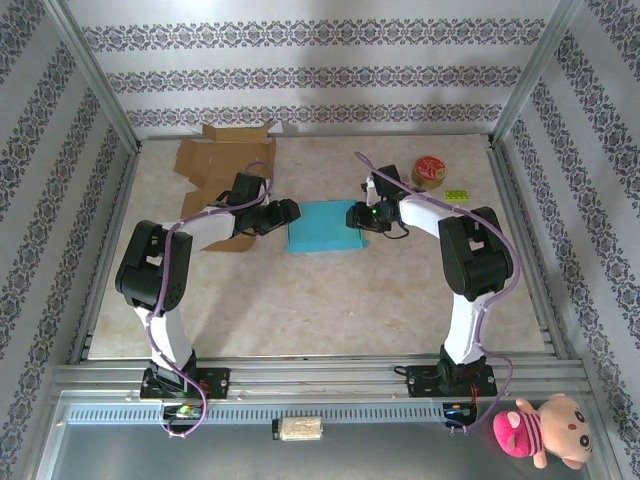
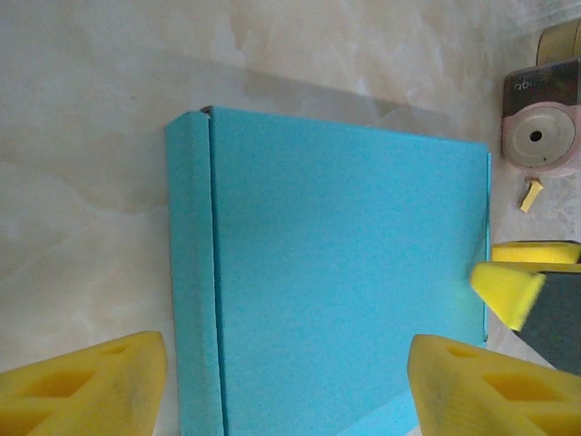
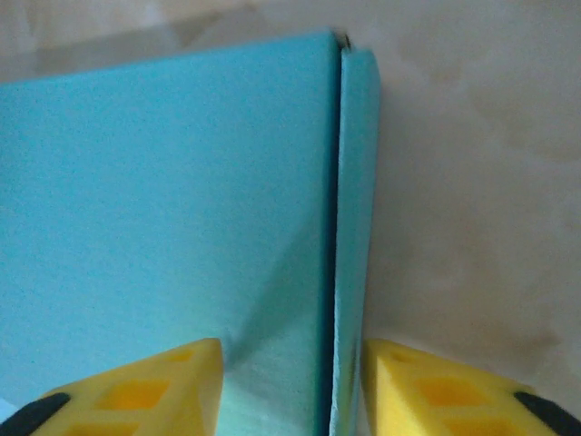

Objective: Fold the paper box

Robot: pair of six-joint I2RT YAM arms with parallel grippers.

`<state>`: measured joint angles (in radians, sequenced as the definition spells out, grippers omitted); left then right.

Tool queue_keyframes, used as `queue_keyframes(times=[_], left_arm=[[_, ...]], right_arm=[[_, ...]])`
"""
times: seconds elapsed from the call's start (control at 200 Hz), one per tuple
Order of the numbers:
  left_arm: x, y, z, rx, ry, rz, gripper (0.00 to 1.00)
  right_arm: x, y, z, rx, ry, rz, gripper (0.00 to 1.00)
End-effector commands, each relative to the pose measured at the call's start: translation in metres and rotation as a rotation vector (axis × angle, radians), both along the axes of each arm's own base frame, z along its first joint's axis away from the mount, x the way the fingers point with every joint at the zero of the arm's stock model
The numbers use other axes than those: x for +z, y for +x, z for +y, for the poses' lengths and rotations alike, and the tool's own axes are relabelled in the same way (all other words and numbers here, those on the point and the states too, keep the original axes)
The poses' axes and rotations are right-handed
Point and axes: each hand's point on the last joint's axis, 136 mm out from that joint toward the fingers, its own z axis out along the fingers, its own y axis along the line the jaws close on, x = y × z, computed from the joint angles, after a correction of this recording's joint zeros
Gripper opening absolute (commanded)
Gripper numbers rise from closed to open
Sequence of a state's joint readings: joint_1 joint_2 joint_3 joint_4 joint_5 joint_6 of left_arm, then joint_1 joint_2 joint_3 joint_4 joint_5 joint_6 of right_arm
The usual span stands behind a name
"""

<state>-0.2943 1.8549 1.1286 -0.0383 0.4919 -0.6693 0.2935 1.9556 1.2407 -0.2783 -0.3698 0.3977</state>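
Paper box [image 1: 322,228]: L pincer [image 2: 286,347] part open, R pincer [image 3: 291,350] half-open astride edge; cardboard [image 1: 222,160] far-left.

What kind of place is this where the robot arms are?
Probably a robot test booth, not a home. A left arm and a right arm are bolted at the edge of a table, metal frame posts and wallpapered panels surround it, and a blue paper box lies between the arms.
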Motion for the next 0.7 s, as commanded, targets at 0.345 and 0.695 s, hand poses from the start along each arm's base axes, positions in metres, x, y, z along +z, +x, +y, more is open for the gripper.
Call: queue_keyframes(times=[0.345, 0.695], left_arm=[[-0.002, -0.008, 0.010, 0.011, -0.097, 0.001, 0.77], [0.018, 0.005, -0.014, -0.014, -0.350, -0.122, 0.79]], right_arm=[[-0.030, -0.025, -0.016, -0.093, 0.290, 0.083, 0.20], [-0.035, -0.025, -0.036, -0.155, 0.335, 0.096, 0.18]])
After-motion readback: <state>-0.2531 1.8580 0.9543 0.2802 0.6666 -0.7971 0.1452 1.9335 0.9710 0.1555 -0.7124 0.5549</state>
